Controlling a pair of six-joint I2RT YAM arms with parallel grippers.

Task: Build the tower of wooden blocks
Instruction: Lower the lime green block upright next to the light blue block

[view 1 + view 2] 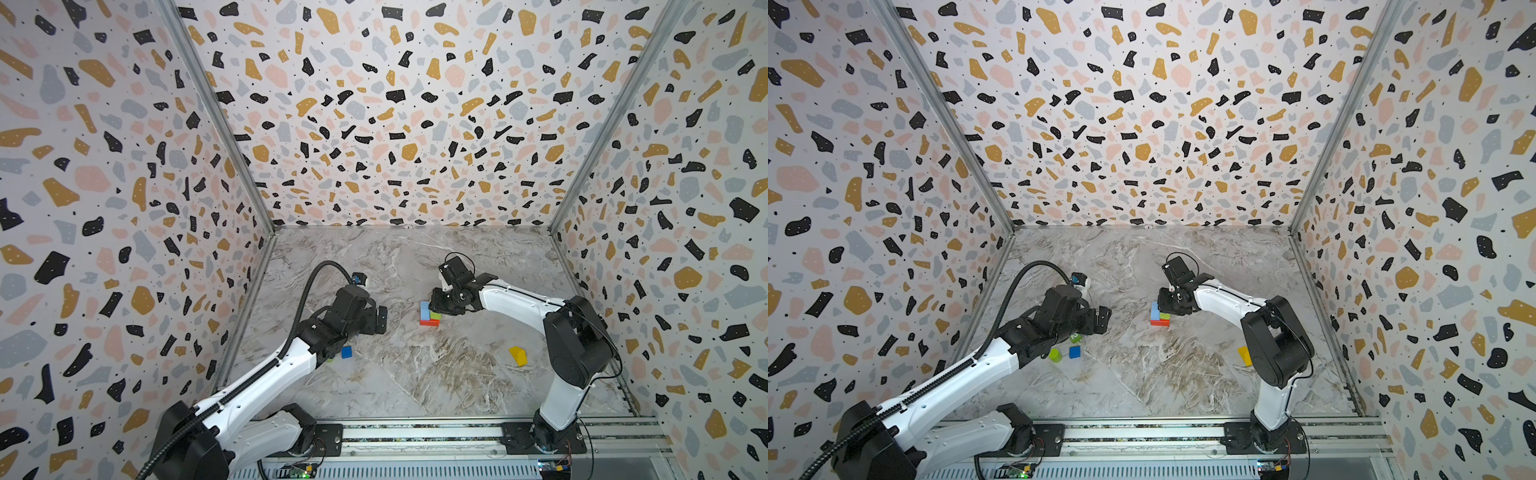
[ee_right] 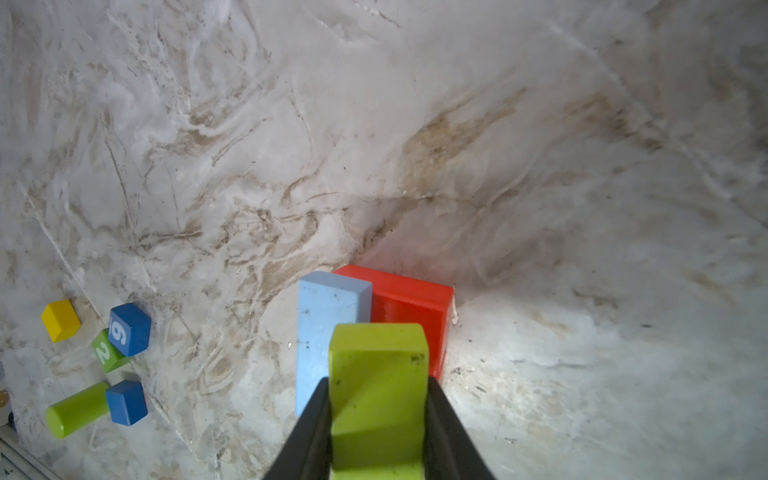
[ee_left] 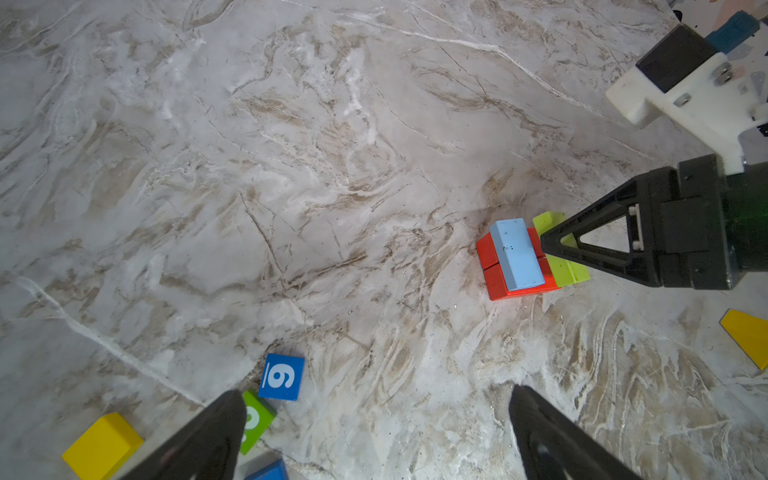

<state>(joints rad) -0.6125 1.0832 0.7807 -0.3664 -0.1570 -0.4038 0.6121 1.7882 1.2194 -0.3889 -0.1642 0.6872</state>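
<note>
While low by red slabs (image 2: 409, 307), right pincer (image 2: 378, 381) around lime bar (image 2: 376, 353).

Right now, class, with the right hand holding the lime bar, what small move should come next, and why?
Probably lower the lime bar onto the bare red slabs beside the light blue bar: the right hand grips it over that spot.

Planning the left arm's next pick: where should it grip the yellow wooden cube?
Pinch the yellow wooden cube across two opposite flat side faces, from above: it sits flat, apart from the blue numbered wooden cube, so its sides look free.
</note>
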